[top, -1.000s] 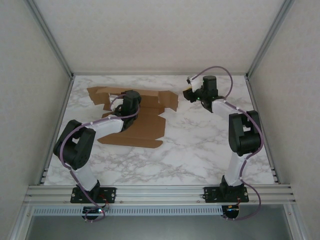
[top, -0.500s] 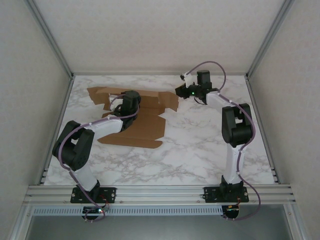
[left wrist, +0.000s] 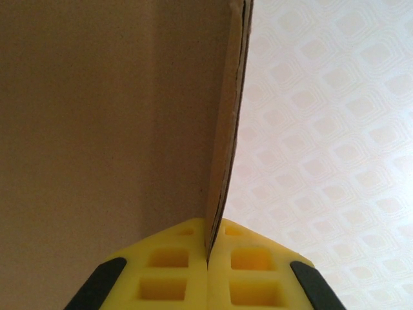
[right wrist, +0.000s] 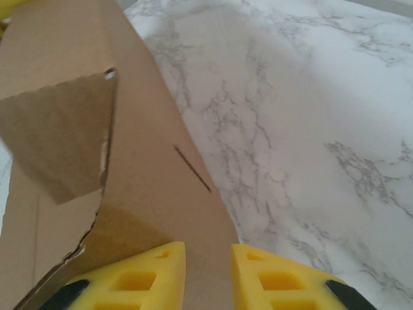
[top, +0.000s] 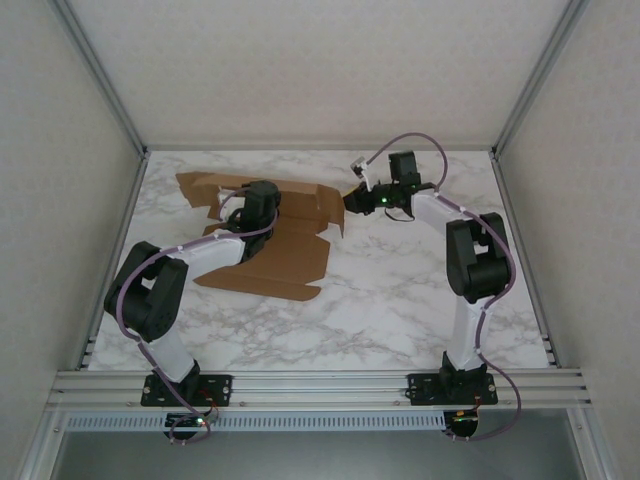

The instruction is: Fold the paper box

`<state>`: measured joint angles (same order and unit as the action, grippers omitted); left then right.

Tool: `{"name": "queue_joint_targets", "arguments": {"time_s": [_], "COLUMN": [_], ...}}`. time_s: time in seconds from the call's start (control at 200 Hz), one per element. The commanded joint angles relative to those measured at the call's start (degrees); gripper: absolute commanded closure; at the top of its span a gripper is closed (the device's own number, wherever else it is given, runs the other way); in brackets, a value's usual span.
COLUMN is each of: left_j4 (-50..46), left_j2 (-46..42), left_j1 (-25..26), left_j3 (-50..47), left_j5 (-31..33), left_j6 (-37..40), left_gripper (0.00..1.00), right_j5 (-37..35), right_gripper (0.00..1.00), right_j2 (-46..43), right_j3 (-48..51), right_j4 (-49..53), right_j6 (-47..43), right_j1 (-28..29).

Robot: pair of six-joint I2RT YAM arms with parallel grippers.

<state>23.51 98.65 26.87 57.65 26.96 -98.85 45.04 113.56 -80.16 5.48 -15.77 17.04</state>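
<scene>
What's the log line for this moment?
left gripper: shut on paper box flap | right gripper: open at box edge | table: box mostly flat

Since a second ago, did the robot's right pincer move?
Yes. The right pincer slid left, away from the grey metal rail along the table's right edge, toward the flat brown cardboard box.

I am seeing a white, grey-veined marble table lying level. I am noting pale walls with a faint diamond pattern enclosing it on three sides. Metal posts are rising from its far corners, and a slotted metal rail is running along its near edge.
</scene>
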Motion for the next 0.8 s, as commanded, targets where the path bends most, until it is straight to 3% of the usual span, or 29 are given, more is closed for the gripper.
{"name": "queue_joint_targets", "arguments": {"time_s": [0.0, 0.355, 0.616, 0.681, 0.791], "left_j4": [-2.7, -1.3, -1.3, -1.3, -1.1], "left_j2": [0.3, 1.1, 0.5, 0.4, 0.3], "left_j1": [-0.5, -0.5, -0.5, -0.5, -0.5], "left_j3": [0.1, 0.3, -0.1, -0.3, -0.7], "left_j5": [-2.6, -5.5, -6.0, -6.0, -6.3], "left_j6": [-1.5, -1.0, -0.2, -0.3, -0.5], "left_gripper": [1.0, 1.0, 1.0, 1.0, 1.0], "right_j5": [1.6, -3.1, -9.2, -10.3, -13.0], "right_gripper": [0.74, 0.7, 0.62, 0.53, 0.51], "right_j2": [-3.2, -2.7, -2.1, -1.7, -1.1], "right_j3": [1.8, 2.2, 4.1, 4.3, 4.8], "right_j4": [4.2, 3.8, -2.5, -3.6, -6.8], "right_j6": [-4.7, -6.3, -5.8, -5.6, -4.1], "right_j1": [3.0, 7.1, 9.3, 10.1, 11.2]}}
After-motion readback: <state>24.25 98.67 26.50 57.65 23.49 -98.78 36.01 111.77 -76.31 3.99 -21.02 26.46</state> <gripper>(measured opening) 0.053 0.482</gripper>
